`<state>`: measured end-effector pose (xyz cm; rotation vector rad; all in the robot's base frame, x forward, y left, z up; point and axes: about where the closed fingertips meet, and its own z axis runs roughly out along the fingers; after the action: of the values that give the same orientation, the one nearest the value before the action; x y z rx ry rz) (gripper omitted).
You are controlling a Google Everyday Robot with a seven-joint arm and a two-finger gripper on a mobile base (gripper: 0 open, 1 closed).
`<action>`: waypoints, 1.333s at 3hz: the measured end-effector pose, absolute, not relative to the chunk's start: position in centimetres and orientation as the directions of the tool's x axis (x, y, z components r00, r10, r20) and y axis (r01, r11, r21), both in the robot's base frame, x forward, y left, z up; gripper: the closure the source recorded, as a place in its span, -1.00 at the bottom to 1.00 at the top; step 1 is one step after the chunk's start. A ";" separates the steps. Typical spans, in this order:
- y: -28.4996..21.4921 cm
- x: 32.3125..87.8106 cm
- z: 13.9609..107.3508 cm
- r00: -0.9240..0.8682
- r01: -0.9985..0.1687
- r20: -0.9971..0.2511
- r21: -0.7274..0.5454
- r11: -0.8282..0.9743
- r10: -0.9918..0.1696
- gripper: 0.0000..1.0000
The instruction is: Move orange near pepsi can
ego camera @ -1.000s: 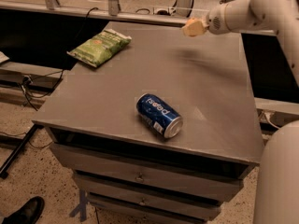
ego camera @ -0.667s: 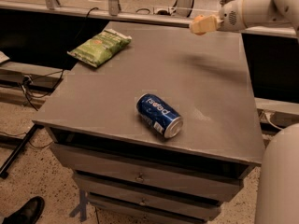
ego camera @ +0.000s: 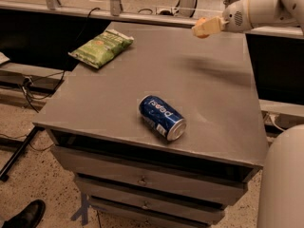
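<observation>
The blue pepsi can (ego camera: 161,117) lies on its side on the grey table top (ego camera: 204,89), near the front edge, its silver end towards the front right. My gripper (ego camera: 203,27), a tan tip on the white arm (ego camera: 256,8), hangs above the table's far right part, well away from the can. No orange shows on the table. I cannot tell whether one sits in the gripper.
A green crinkly chip bag (ego camera: 101,47) lies at the far left corner of the table. Drawers (ego camera: 142,179) are below the top. Part of my white body (ego camera: 282,179) fills the lower right. A shoe (ego camera: 26,216) is on the floor at lower left.
My gripper has shifted slightly to the right above the far side of the table. The can and the chip bag have not moved.
</observation>
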<state>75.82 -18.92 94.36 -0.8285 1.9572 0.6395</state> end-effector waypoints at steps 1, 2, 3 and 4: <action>-19.0 75.1 93.8 -0.387 -0.769 -0.867 0.116 0.629 -0.314 1.00; -20.2 70.0 93.7 -0.394 -0.813 -0.856 0.154 0.561 -0.336 1.00; -21.7 64.5 93.8 -0.402 -0.846 -0.851 0.204 0.493 -0.338 1.00; -21.7 59.8 93.3 -0.378 -0.885 -0.862 0.229 0.406 -0.338 1.00</action>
<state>59.80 -21.73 93.32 -1.0442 1.9097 0.9205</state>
